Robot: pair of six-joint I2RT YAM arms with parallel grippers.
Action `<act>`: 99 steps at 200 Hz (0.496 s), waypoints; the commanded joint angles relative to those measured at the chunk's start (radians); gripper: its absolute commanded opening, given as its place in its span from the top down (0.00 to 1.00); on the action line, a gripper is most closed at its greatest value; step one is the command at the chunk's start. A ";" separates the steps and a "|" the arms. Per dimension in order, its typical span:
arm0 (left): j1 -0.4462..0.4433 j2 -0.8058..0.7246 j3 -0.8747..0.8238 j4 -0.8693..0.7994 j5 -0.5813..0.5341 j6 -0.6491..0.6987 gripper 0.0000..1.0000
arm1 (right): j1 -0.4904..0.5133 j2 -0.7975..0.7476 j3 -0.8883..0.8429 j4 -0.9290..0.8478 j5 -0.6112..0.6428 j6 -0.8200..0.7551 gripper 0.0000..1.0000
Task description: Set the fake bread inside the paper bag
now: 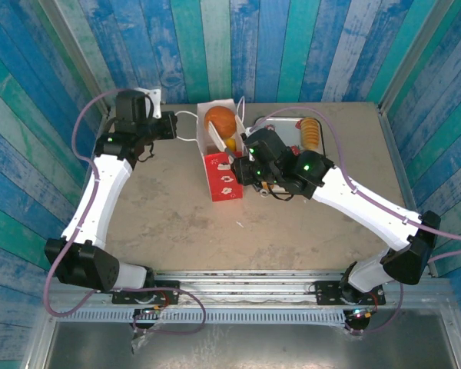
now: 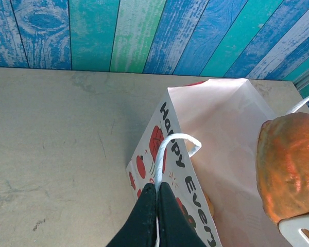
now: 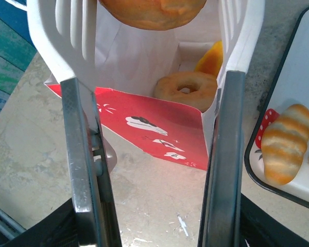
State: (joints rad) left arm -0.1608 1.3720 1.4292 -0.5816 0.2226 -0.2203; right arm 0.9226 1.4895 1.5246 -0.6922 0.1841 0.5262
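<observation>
Over the paper bag [image 1: 221,183], right pincer [image 3: 152,20] gapes round one bun [image 2: 291,164]; left pincer [image 2: 157,206] clamps one handle [image 2: 175,138].

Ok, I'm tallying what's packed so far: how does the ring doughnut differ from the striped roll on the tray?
The ring doughnut is round with a hole and an even pale tan; the striped roll is a long oval banded orange and cream. The ring doughnut lies inside the paper bag; the striped roll lies outside it, on the white tray. Both are glossy toy pastries.
</observation>
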 commanded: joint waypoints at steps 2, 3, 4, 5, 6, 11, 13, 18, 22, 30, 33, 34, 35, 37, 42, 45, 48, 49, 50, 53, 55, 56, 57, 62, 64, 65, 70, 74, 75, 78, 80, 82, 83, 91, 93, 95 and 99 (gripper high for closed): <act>0.003 -0.045 -0.010 0.026 0.013 0.006 0.96 | 0.007 -0.002 0.043 0.024 0.015 -0.010 0.39; 0.003 -0.046 -0.010 0.025 0.013 0.007 0.96 | 0.007 -0.002 0.043 0.024 0.015 -0.010 0.39; 0.003 -0.046 -0.009 0.025 0.014 0.006 0.96 | 0.007 -0.002 0.043 0.024 0.015 -0.010 0.39; 0.004 -0.046 -0.009 0.025 0.014 0.007 0.96 | 0.006 -0.002 0.044 0.024 0.015 -0.011 0.39; 0.003 -0.046 -0.009 0.026 0.015 0.007 0.96 | 0.007 -0.002 0.044 0.025 0.014 -0.011 0.39; 0.003 -0.046 -0.008 0.024 0.016 0.006 0.96 | 0.007 -0.002 0.043 0.026 0.014 -0.011 0.39; 0.002 -0.046 -0.009 0.026 0.016 0.006 0.96 | 0.006 -0.002 0.043 0.027 0.014 -0.012 0.39; 0.003 -0.045 -0.010 0.025 0.018 0.006 0.96 | 0.006 -0.001 0.046 0.028 0.012 -0.012 0.39; 0.003 -0.045 -0.009 0.025 0.019 0.006 0.96 | 0.007 -0.003 0.046 0.029 0.011 -0.011 0.39; 0.003 -0.046 -0.010 0.026 0.022 0.006 0.96 | 0.007 -0.004 0.046 0.029 0.011 -0.012 0.38; 0.002 -0.046 -0.010 0.025 0.023 0.006 0.96 | 0.007 -0.003 0.045 0.028 0.012 -0.012 0.38; 0.002 -0.046 -0.010 0.025 0.023 0.007 0.96 | 0.007 -0.003 0.045 0.029 0.011 -0.011 0.38; 0.001 -0.047 -0.010 0.026 0.023 0.007 0.96 | 0.006 -0.003 0.046 0.028 0.012 -0.012 0.38; 0.002 -0.045 -0.009 0.026 0.024 0.006 0.96 | 0.006 -0.003 0.045 0.028 0.012 -0.011 0.38; 0.003 -0.045 -0.010 0.027 0.024 0.006 0.96 | 0.006 -0.003 0.045 0.029 0.012 -0.011 0.38; 0.002 -0.045 -0.009 0.027 0.026 0.007 0.96 | 0.006 -0.003 0.046 0.029 0.011 -0.011 0.38; 0.003 -0.046 -0.009 0.026 0.026 0.006 0.96 | 0.006 -0.003 0.045 0.029 0.011 -0.011 0.38; 0.003 -0.046 -0.009 0.027 0.026 0.006 0.96 | 0.007 -0.003 0.045 0.029 0.012 -0.011 0.38; 0.003 -0.046 -0.010 0.027 0.026 0.006 0.96 | 0.007 -0.003 0.046 0.029 0.010 -0.012 0.38; 0.003 -0.045 -0.010 0.027 0.026 0.006 0.96 | 0.007 -0.004 0.046 0.029 0.011 -0.012 0.38; 0.003 -0.045 -0.011 0.026 0.025 0.006 0.96 | 0.007 -0.005 0.045 0.029 0.011 -0.011 0.38; 0.003 -0.045 -0.011 0.027 0.025 0.007 0.96 | 0.007 -0.005 0.046 0.029 0.011 -0.011 0.38; 0.003 -0.046 -0.011 0.027 0.025 0.007 0.96 | 0.007 -0.005 0.047 0.029 0.010 -0.011 0.38; 0.004 -0.045 -0.011 0.028 0.026 0.007 0.96 | 0.006 -0.005 0.046 0.030 0.010 -0.011 0.38; 0.003 -0.045 -0.012 0.028 0.027 0.008 0.96 | 0.007 -0.005 0.048 0.030 0.010 -0.011 0.38; 0.004 -0.045 -0.012 0.029 0.026 0.007 0.96 | 0.007 -0.005 0.048 0.030 0.010 -0.011 0.38; 0.003 -0.045 -0.013 0.029 0.027 0.007 0.96 | 0.006 -0.005 0.050 0.030 0.008 -0.011 0.38; 0.003 -0.045 -0.013 0.030 0.027 0.007 0.95 | 0.007 -0.005 0.052 0.031 0.008 -0.011 0.38; 0.003 -0.045 -0.013 0.030 0.028 0.008 0.95 | 0.007 -0.005 0.051 0.030 0.008 -0.011 0.38; 0.004 -0.046 -0.012 0.032 0.029 0.008 0.95 | 0.006 -0.006 0.053 0.030 0.008 -0.012 0.38; 0.004 -0.046 -0.013 0.033 0.029 0.008 0.95 | 0.007 -0.006 0.054 0.031 0.008 -0.012 0.38; 0.003 -0.046 -0.012 0.033 0.030 0.007 0.94 | 0.007 -0.006 0.054 0.031 0.007 -0.013 0.38; 0.002 -0.046 -0.012 0.034 0.031 0.007 0.94 | 0.007 -0.006 0.054 0.033 0.006 -0.013 0.38; 0.003 -0.048 -0.013 0.036 0.035 0.007 0.93 | 0.007 -0.008 0.057 0.037 0.003 -0.014 0.38; 0.003 -0.047 -0.014 0.038 0.036 0.007 0.92 | 0.007 -0.009 0.057 0.038 0.001 -0.015 0.38; 0.002 -0.048 -0.014 0.040 0.038 0.006 0.92 | 0.007 -0.010 0.059 0.039 0.000 -0.015 0.38; 0.003 -0.048 -0.015 0.044 0.044 0.006 0.91 | 0.006 -0.011 0.061 0.042 -0.002 -0.018 0.38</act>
State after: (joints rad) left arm -0.1608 1.3720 1.4265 -0.5690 0.2455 -0.2203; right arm 0.9226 1.4895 1.5410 -0.6884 0.1829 0.5228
